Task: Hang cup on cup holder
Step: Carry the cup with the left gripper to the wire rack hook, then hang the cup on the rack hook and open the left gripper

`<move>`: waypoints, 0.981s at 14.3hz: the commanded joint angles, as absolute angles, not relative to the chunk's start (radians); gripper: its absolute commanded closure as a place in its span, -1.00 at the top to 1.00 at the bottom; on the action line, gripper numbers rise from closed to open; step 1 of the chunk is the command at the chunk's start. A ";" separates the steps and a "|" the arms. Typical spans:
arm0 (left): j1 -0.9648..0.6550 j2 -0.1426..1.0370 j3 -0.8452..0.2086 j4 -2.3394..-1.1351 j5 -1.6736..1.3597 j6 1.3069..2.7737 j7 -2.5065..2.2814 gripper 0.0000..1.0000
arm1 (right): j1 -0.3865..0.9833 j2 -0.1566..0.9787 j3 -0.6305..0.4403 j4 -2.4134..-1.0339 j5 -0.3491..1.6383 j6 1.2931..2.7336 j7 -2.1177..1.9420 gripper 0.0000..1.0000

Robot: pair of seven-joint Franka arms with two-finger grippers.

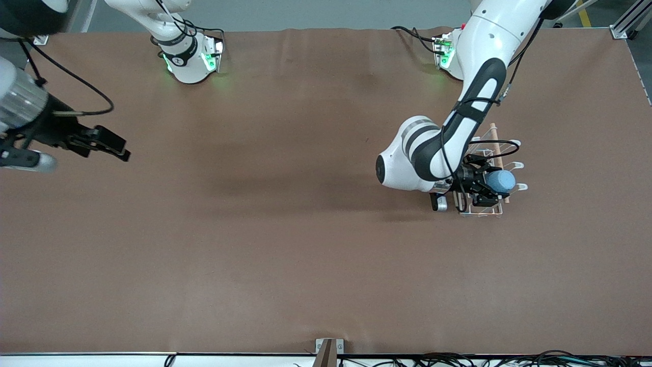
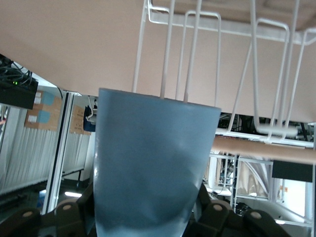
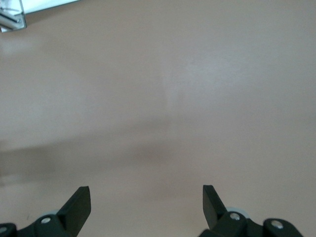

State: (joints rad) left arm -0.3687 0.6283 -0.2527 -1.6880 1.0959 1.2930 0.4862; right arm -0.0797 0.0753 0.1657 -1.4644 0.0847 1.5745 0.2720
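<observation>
The light blue cup [image 1: 501,181] is held upside down in my left gripper [image 1: 488,186], which is shut on it, right at the white wire cup holder [image 1: 490,153] with its wooden rod [image 1: 496,148]. In the left wrist view the cup [image 2: 153,168] fills the middle, with the holder's wire prongs [image 2: 256,74] and rod [image 2: 261,147] just past its end. I cannot tell whether a prong is inside the cup. My right gripper [image 1: 114,145] is open and empty, and moves over the table at the right arm's end; its fingers [image 3: 79,205] show bare table between them.
The brown table cover [image 1: 285,244] spreads wide around the holder. A metal bracket [image 1: 328,349] sits at the table edge nearest the front camera. Cables lie along that edge.
</observation>
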 commanded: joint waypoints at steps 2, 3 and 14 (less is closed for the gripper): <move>-0.379 0.643 -0.255 -1.678 1.115 1.270 0.375 1.00 | -0.106 0.083 0.172 -1.413 0.057 1.522 0.253 1.00; -0.380 0.641 -0.256 -1.675 1.108 1.270 0.329 1.00 | -0.104 0.081 0.173 -1.413 0.031 1.520 0.250 1.00; -0.347 0.488 -0.258 -1.312 0.751 1.270 -0.033 1.00 | -0.103 0.081 0.175 -1.411 0.012 1.525 0.221 1.00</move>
State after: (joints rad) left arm -0.3641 0.5211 -0.2562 -1.3774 0.8277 1.2825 0.0321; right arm -0.1007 0.0782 0.1686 -1.4274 0.0330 1.5356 0.2360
